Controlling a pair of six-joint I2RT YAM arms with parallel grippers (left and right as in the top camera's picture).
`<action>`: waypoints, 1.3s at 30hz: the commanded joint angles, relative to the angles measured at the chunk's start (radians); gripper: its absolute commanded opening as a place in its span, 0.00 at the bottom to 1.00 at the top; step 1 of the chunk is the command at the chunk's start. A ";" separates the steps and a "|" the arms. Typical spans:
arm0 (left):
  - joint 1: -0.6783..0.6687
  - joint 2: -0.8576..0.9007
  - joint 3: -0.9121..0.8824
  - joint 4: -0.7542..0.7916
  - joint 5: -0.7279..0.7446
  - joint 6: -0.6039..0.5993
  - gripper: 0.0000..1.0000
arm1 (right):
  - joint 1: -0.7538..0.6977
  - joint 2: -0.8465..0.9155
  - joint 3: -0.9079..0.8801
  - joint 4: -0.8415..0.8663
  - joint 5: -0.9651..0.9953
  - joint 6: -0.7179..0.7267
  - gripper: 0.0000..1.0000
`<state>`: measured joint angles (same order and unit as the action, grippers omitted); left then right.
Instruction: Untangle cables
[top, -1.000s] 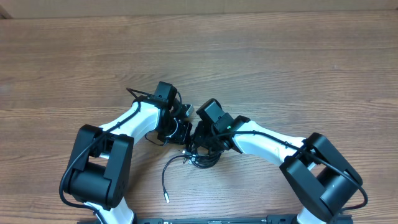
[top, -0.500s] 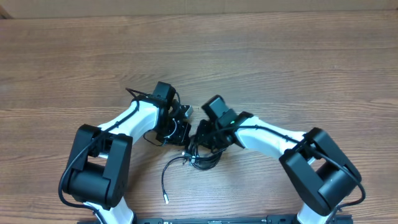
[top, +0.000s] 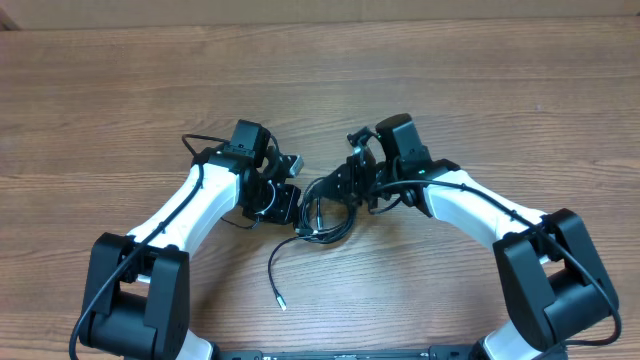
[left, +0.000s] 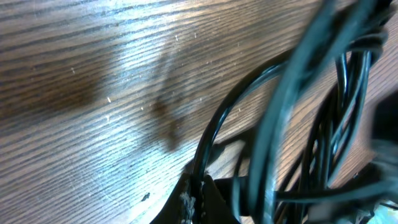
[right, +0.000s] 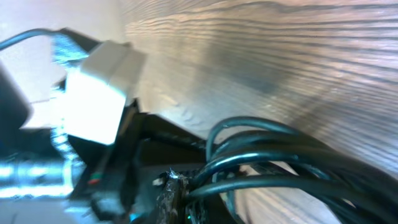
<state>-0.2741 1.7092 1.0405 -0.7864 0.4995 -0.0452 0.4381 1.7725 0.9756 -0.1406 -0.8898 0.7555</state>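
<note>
The cables (top: 327, 218) are a small bundle of thin black loops held up between my two grippers above the wooden table (top: 480, 90). One loose strand trails toward the front and ends in a silvery plug (top: 281, 303). My left gripper (top: 298, 215) is shut on a strand at the bundle's left side, and in the left wrist view the fingertips (left: 198, 194) pinch one black cord with the cables (left: 323, 112) looping above. My right gripper (top: 340, 192) is shut on strands at the bundle's upper right. In the right wrist view the cables (right: 280, 155) run out from its pinched tips (right: 181, 188).
The two grippers stand close together, almost tip to tip. The left arm's white connector block (right: 93, 93) fills the left of the right wrist view. Both arm bases (top: 130, 300) (top: 555, 280) stand at the front edge.
The right gripper has closed on the bundle and swung back and to the right. The left arm has risen a little. The bundle now sits stretched between them, and the loose end has shifted slightly.
</note>
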 joint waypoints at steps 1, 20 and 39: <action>-0.003 -0.010 0.008 -0.011 -0.008 0.035 0.04 | -0.020 -0.032 -0.001 0.032 -0.103 0.002 0.04; -0.043 -0.010 0.006 -0.025 -0.008 0.050 0.04 | -0.024 -0.031 -0.001 0.295 0.018 0.331 0.04; -0.060 -0.010 0.005 -0.025 -0.001 0.049 0.04 | 0.000 -0.029 -0.001 0.109 0.496 0.343 0.04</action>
<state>-0.3199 1.7092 1.0405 -0.8078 0.4892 -0.0185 0.4351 1.7718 0.9737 -0.0406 -0.4564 1.0985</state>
